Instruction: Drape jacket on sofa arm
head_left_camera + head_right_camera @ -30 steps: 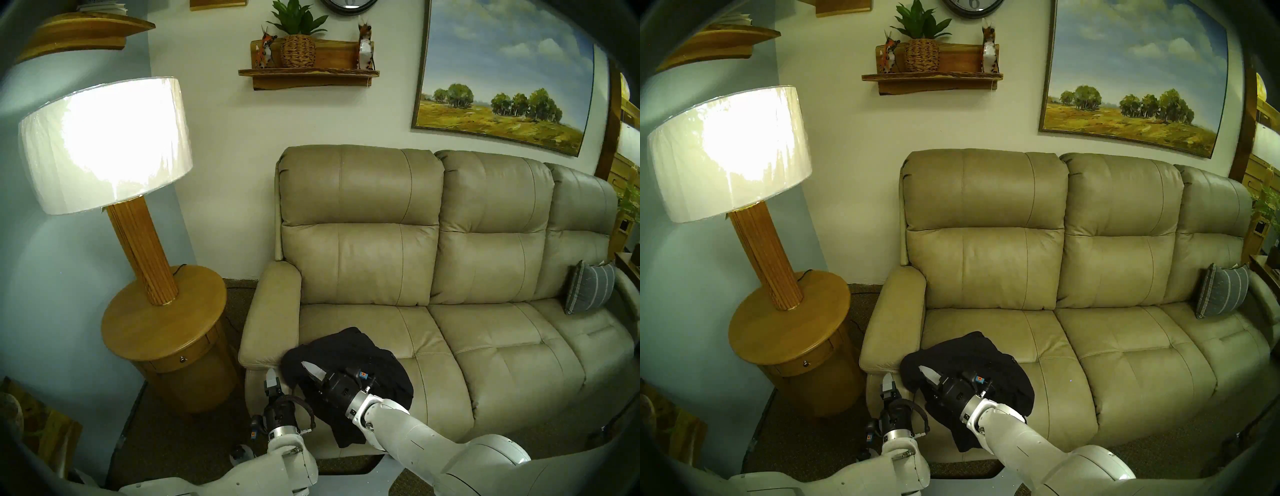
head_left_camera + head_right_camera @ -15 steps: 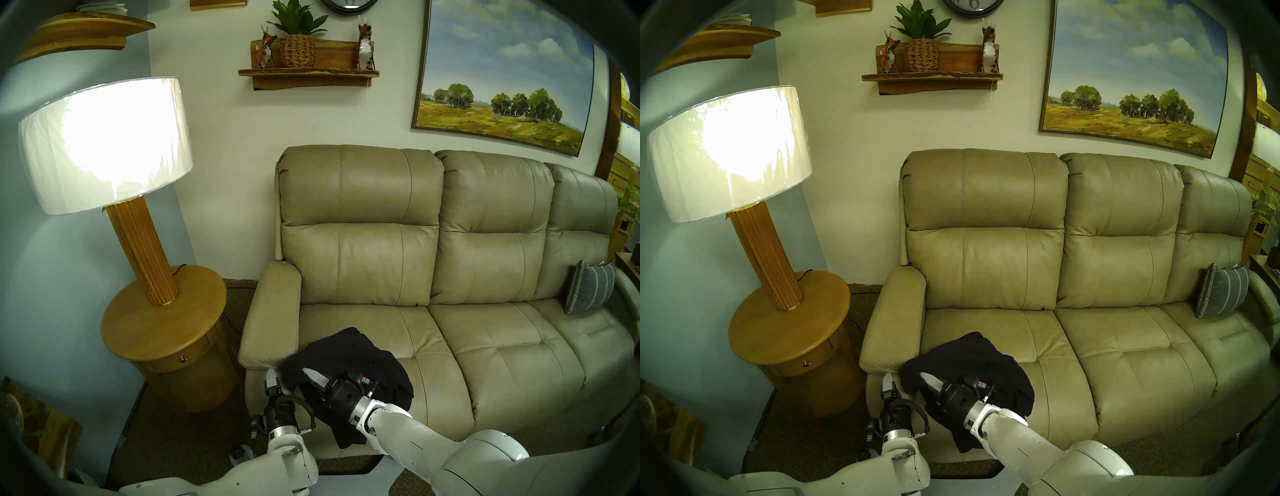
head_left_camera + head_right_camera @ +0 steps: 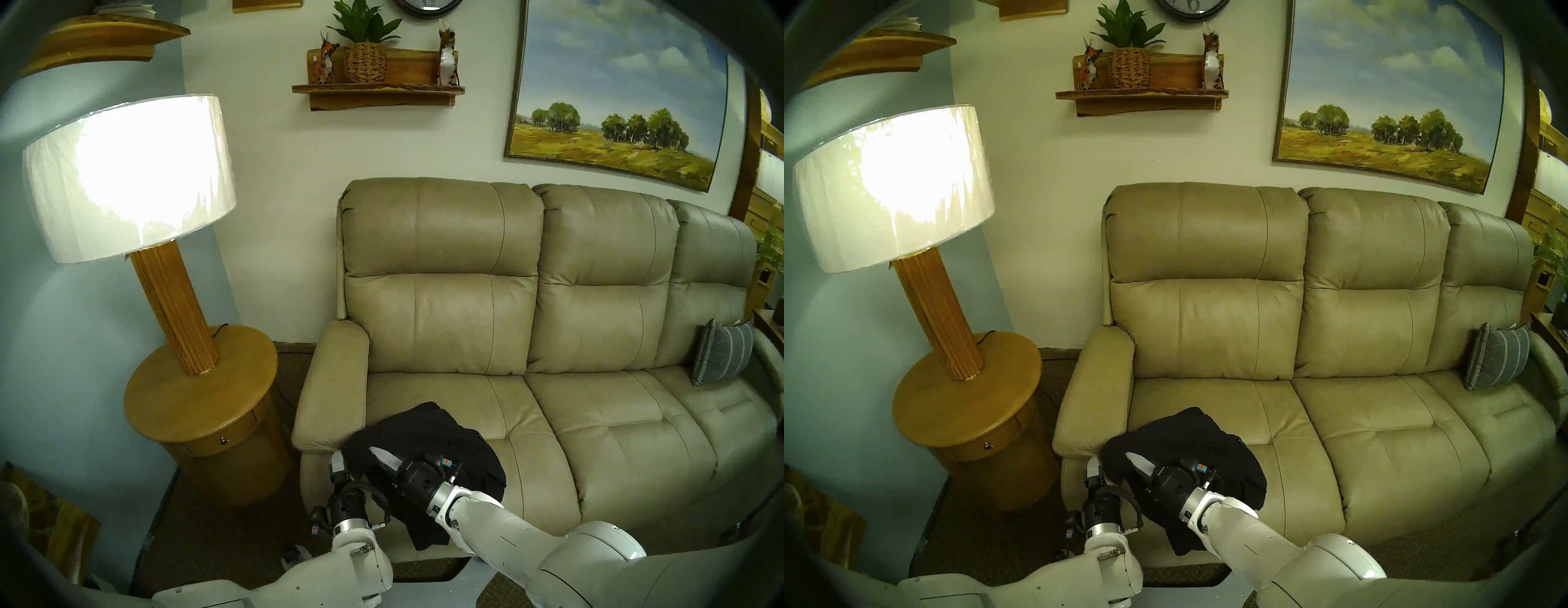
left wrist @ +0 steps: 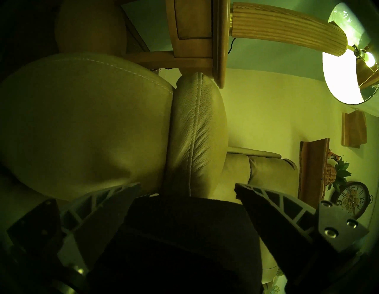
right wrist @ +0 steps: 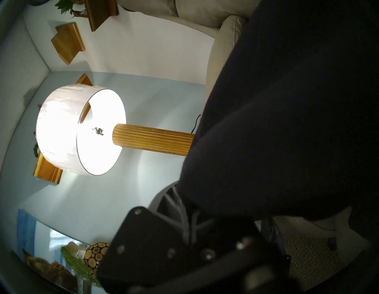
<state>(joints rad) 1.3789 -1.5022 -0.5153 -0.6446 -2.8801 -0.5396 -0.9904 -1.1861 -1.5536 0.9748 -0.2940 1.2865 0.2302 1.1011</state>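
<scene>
The black jacket point(image 3: 437, 441) lies bunched on the front of the sofa's left seat cushion, and one part hangs over the front edge. My right gripper point(image 3: 382, 455) is shut on a raised fold of the jacket point(image 5: 287, 102) near its left end, and one of its fingers point(image 5: 167, 198) lies in view on top of the fabric. My left gripper point(image 3: 338, 463) stands open just below the front end of the beige sofa arm point(image 3: 335, 382). In the left wrist view the jacket's edge point(image 4: 184, 236) lies between the spread fingers point(image 4: 114, 197), with the sofa arm point(image 4: 196, 127) right ahead.
A round wooden side table point(image 3: 199, 399) with a lit lamp point(image 3: 127, 178) stands close to the left of the sofa arm. A grey striped pillow point(image 3: 721, 356) leans at the sofa's far right. Brown carpet point(image 3: 220, 539) covers the floor in front.
My left gripper has shifted slightly right, toward the jacket's edge. The right gripper has crept a little left with the fold still in it.
</scene>
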